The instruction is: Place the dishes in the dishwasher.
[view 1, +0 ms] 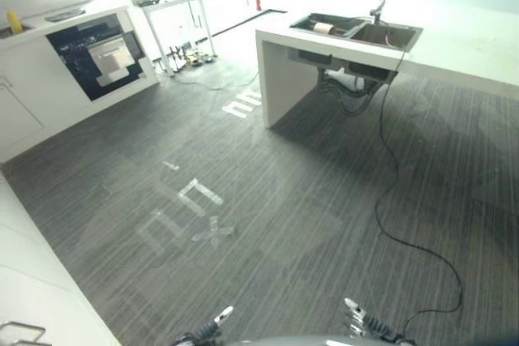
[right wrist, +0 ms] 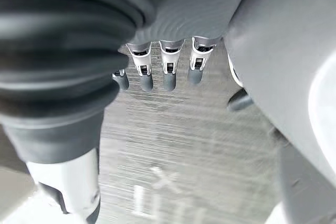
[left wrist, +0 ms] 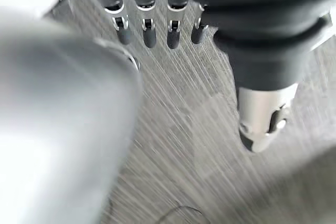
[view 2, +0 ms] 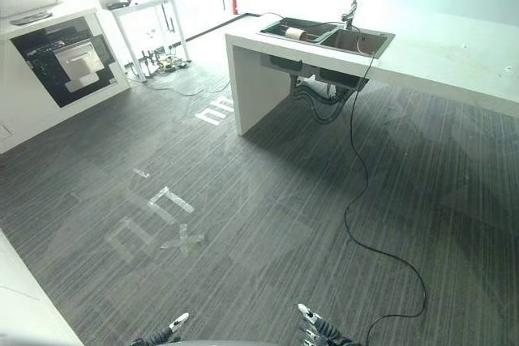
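Both the left robot hand (left wrist: 157, 27) and the right robot hand (right wrist: 163, 66) hang empty, fingers relaxed, above the grey floor (view 1: 268, 200). A light brown roll sits in the far sink (view 1: 357, 32); expect any dishes to be stiff, slippery and breakable, best gripped by the rim.

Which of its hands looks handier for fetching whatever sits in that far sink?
Right, though only slightly: the sink lies ahead toward the robot's right. Both the left hand and right hand hang open, holding nothing.
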### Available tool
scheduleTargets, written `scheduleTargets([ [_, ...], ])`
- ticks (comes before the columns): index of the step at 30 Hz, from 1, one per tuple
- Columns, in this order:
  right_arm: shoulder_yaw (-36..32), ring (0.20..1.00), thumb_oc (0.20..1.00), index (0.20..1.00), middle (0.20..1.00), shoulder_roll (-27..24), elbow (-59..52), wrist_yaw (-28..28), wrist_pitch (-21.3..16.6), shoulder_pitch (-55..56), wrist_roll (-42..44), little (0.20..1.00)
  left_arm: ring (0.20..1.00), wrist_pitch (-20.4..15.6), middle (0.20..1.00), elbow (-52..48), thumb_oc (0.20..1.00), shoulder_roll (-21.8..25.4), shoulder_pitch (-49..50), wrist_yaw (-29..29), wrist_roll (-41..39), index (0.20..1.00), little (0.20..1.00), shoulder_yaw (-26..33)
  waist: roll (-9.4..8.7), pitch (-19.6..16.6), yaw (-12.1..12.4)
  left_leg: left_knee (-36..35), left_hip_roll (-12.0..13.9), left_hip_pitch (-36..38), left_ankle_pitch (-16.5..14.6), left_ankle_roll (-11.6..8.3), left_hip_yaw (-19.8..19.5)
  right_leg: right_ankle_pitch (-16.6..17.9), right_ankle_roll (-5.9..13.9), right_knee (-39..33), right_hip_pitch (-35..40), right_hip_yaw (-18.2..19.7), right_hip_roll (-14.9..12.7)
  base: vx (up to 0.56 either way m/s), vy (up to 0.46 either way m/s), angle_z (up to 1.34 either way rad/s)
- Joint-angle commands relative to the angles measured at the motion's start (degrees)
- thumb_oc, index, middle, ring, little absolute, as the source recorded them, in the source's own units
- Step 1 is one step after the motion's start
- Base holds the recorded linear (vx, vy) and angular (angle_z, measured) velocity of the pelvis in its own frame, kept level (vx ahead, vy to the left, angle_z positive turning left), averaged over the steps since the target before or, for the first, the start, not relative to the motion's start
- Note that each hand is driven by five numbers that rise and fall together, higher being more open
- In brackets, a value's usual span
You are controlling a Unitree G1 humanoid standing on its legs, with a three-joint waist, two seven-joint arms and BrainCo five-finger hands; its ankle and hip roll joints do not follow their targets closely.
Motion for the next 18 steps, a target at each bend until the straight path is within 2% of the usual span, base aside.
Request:
scheduleTargets([
  [1, 1.7, 1.0, 1.0, 1.0, 1.0, -1.6, -0.5, -6.1, -0.1, -4.6, -5.2, 1.0, 1.0, -0.3, 1.0, -2.1, 1.0, -3.6, -3.4, 1.3, 1.3, 1.0, 1.0, -1.9, 0.72, 4.9, 0.7, 8.6, 5.3, -2.6, -2.2, -1.28, -0.9, 1.1, 3.58, 2.5, 0.3, 3.1, -0.6, 0.09, 0.029, -0.06],
  [2, 1.8, 1.0, 1.0, 1.0, 1.0, -2.0, -0.4, -6.8, 0.0, -4.9, -6.2, 1.0, 1.0, 0.1, 1.0, -2.5, 1.0, -3.5, -3.3, 1.7, 1.1, 1.0, 1.0, -1.8, 0.99, 5.2, 1.0, 7.7, 5.2, -2.9, -1.7, -1.25, -1.2, 0.9, 3.55, 2.5, 0.6, 3.3, -0.3, 0.17, 0.083, -0.01],
  [4, 3.1, 1.0, 1.0, 1.0, 1.0, -2.7, -0.6, -8.1, 0.2, -5.3, -8.2, 1.0, 1.0, 0.6, 1.0, -2.6, 1.0, -3.1, -2.9, 2.3, -0.7, 1.0, 1.0, -1.3, 1.91, 5.6, 1.7, 0.6, 5.1, -3.1, 0.7, -1.36, -1.2, 0.5, 3.82, 2.1, 1.3, 3.8, 0.4, 0.27, 0.165, 0.06],
  [5, 4.0, 1.0, 1.0, 1.0, 1.0, -2.9, -1.0, -8.9, 0.2, -5.4, -9.1, 1.0, 1.0, 0.7, 1.0, -2.3, 1.0, -2.9, -2.9, 2.3, -0.6, 1.0, 1.0, -1.0, 2.6, 5.8, 2.2, -5.5, 6.0, -3.6, 4.2, -2.08, -1.0, 0.4, 3.96, 1.6, 2.0, 3.7, 0.8, 0.29, 0.2, 0.09],
  [6, 4.5, 1.0, 1.0, 1.0, 1.0, -2.9, -1.0, -9.4, 0.1, -5.4, -9.0, 1.0, 1.0, 0.9, 1.0, -2.0, 1.0, -2.8, -3.0, 2.2, -0.5, 1.0, 1.0, -1.2, 2.89, 5.9, 2.4, -7.9, 6.6, -4.0, 6.1, -2.51, -0.9, 0.4, 3.95, 1.4, 2.3, 3.5, 1.0, 0.25, 0.17, 0.07],
  [9, 5.2, 1.0, 1.0, 1.0, 1.0, -2.9, -0.2, -10.3, -0.5, -5.2, -7.9, 1.0, 1.0, 0.3, 1.0, -0.6, 1.0, -3.2, -3.2, 2.0, -0.2, 1.0, 1.0, -1.4, 3.24, 6.3, 3.1, -12.1, 8.2, -6.2, 9.3, -3.54, 0.6, -0.4, 3.8, 2.0, 3.2, 2.4, 1.2, 0.24, 0.157, 0.07],
  [12, 5.3, 1.0, 1.0, 1.0, 1.0, -2.6, 0.1, -11.2, -1.2, -4.2, -8.7, 1.0, 1.0, -1.0, 1.0, 1.2, 1.0, -3.9, -2.7, 2.6, 1.1, 1.0, 1.0, -0.7, 2.53, 6.2, 3.1, -12.5, 8.9, -5.5, 8.9, -4.03, 3.7, -2.3, 4.15, 3.2, 4.4, 0.1, 0.5, 0.3, 0.201, 0.03],
  [14, 5.4, 1.0, 1.0, 1.0, 1.0, -1.9, 0.7, -12.6, -1.2, -3.8, -9.5, 1.0, 1.0, -1.6, 1.0, 2.3, 1.0, -4.0, -2.0, 3.7, 2.8, 1.0, 1.0, 0.0, 2.09, 6.0, 3.3, -12.5, 8.7, -4.7, 8.1, -3.24, 5.0, -4.5, 4.17, 5.2, 5.3, -0.7, 0.0, 0.34, 0.26, 0.01],
  [16, 5.3, 1.0, 1.0, 1.0, 1.0, -1.7, 0.9, -12.9, -0.9, -3.6, -10.1, 1.0, 1.0, -1.7, 1.0, 2.8, 1.0, -3.8, -1.7, 3.8, 3.2, 1.0, 1.0, 0.5, 1.79, 5.8, 3.8, -11.8, 8.2, -4.5, 7.1, -2.53, 4.6, -5.6, 4.32, 6.3, 5.7, -0.5, -0.5, 0.22, 0.189, -0.13],
  [18, 4.6, 1.0, 1.0, 1.0, 1.0, -1.5, 2.2, -13.9, -0.7, -3.4, -10.3, 1.0, 1.0, -2.3, 1.0, 4.1, 1.0, -2.7, -1.6, 3.0, 3.3, 1.0, 1.0, 1.7, 0.91, 4.7, 4.9, -10.3, 5.9, -4.3, 3.1, 0.62, 4.0, -9.9, 4.64, 10.1, 7.6, -0.3, -1.5, 0.33, 0.284, -0.28],
])
